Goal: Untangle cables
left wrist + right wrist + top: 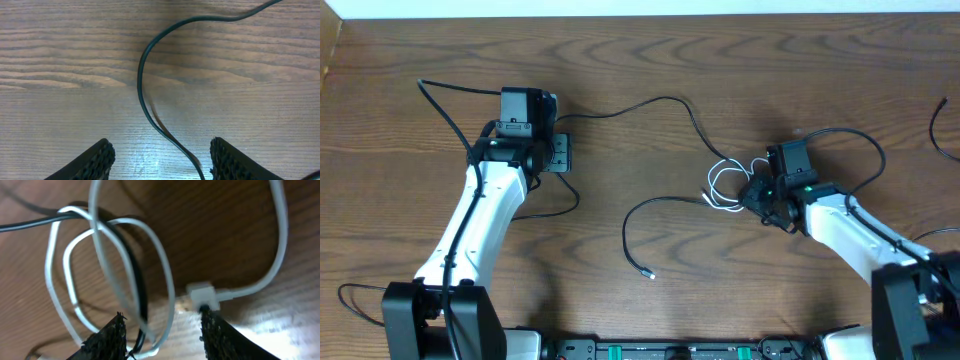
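I think the job is about in the middle, because the cables are not apart yet. The knot sits on the right side of the table point(640, 60), and that is where the work is.

The white cable point(281, 225) lies there in a few loops. A long black cable point(139, 75) runs from the left gripper point(160, 162) all the way over to those loops and goes in among them. A second black cable point(625, 232) comes out of the knot, bends round toward the front, and ends in a small plug point(651, 275) lying free.

The right gripper point(162, 340) is right down over the loops. Its two fingers point(112, 337) stand about half apart. One is on each side of a bit of white loop and the black cable next to it. I cannot see them pinching anything. The white plug point(202, 294) is just beside one finger.

The left gripper is raised well above the table. Its jaws are fairly wide, and the long black cable lies on the table below them.

So this step looks like getting hold of the knot. Next, I think the right gripper needs to pinch just the white loop and leave the black cable out. Then it can lift the white away from the black. If it grabs both, the knot may only get tighter.
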Robot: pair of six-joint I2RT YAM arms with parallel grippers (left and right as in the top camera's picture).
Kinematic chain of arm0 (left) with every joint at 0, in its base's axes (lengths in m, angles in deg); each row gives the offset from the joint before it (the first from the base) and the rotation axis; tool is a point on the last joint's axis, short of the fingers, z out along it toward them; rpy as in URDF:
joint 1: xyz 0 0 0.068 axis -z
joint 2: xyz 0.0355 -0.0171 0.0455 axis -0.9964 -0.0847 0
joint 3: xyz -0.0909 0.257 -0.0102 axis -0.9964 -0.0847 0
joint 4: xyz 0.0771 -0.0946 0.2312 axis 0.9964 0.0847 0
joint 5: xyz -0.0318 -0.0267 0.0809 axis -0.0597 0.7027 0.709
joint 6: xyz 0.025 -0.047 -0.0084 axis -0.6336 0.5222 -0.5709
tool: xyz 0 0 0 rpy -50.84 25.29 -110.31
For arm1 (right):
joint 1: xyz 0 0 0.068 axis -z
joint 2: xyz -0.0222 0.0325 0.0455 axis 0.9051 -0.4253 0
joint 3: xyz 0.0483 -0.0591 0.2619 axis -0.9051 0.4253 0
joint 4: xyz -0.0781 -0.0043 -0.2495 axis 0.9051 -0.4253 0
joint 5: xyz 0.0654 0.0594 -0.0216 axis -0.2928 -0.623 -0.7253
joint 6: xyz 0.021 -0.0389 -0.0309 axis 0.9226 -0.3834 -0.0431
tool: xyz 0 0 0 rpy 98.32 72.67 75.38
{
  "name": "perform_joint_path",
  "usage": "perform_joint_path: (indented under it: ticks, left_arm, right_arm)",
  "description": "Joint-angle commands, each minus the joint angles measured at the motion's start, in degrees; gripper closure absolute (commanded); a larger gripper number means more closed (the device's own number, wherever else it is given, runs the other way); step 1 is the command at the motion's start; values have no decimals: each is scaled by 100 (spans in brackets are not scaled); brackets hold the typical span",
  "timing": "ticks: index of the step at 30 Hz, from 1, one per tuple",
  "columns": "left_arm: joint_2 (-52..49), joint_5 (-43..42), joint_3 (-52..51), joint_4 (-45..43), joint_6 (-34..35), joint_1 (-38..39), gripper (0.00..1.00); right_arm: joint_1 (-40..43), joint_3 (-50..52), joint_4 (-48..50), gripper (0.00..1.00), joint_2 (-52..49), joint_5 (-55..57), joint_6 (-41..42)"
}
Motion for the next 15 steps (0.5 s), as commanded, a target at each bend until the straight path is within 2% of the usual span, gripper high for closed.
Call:
perform_joint_path:
  ticks: [1, 2, 5, 10, 15]
  left_arm:
    - [-2, 13, 129, 13, 52, -35, 37]
    - [-2, 13, 129, 13, 50, -35, 37]
    - [-2, 13, 129, 13, 52, -35, 37]
    - [-2, 13, 129, 13, 52, -35, 38]
    - [-2, 13, 129, 13, 50, -35, 38]
  right_arm:
    - [-26, 55, 144, 55, -284, 98, 181]
    - [-26, 55, 216, 63, -341, 76, 192]
    - [-22, 52, 341, 99, -380, -46, 264]
    - [35, 31, 317, 99, -326, -214, 256]
    - [140, -46, -68, 99, 151, -334, 17]
